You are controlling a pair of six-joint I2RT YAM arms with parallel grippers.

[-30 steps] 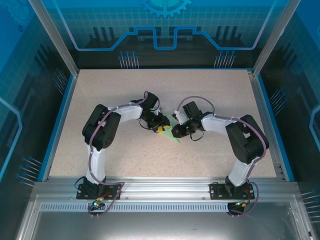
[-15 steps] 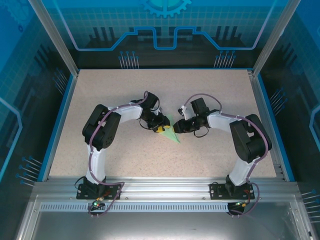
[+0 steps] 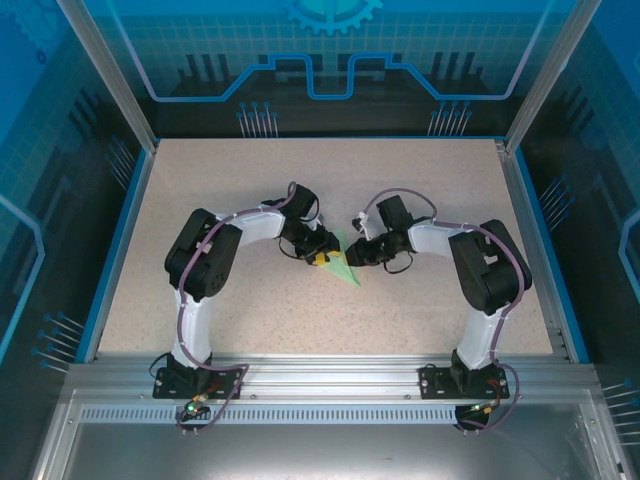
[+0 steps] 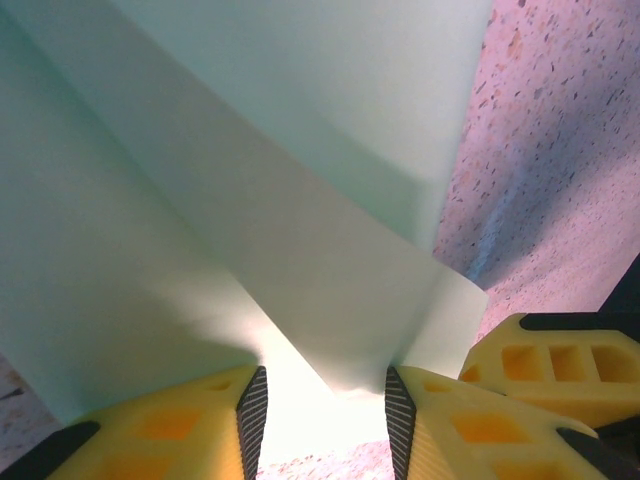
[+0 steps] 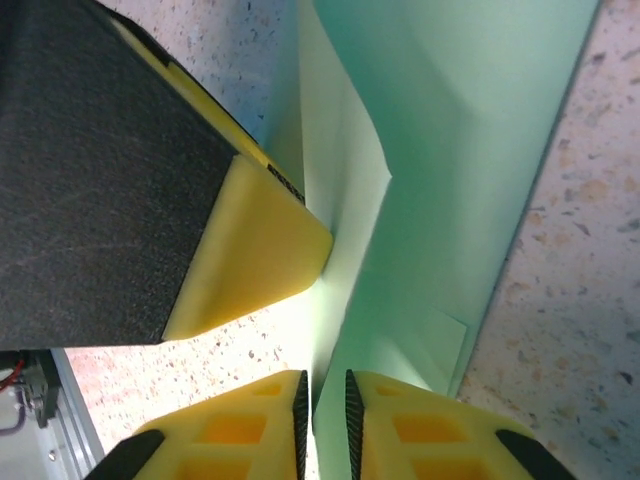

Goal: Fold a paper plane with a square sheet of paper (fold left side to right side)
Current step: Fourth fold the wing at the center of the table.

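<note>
Grip is the weak point: the right claw (image 5: 325, 385) is pinched nearly shut on one thin edge of the paper plane (image 5: 450, 150), and the left claw (image 4: 325, 390) stands half closed over the paper, with no fold gripped between its pads. With so little paper in the right pinch, a pull could slip it free or tear the edge. A hard squeeze from the left could set a stray crease off the centre line. The two claws sit just beside each other, so either could knock the other's finger. The paper plane lies mid-worktop (image 3: 430, 200), where a sideways drag could skid it out of line
</note>
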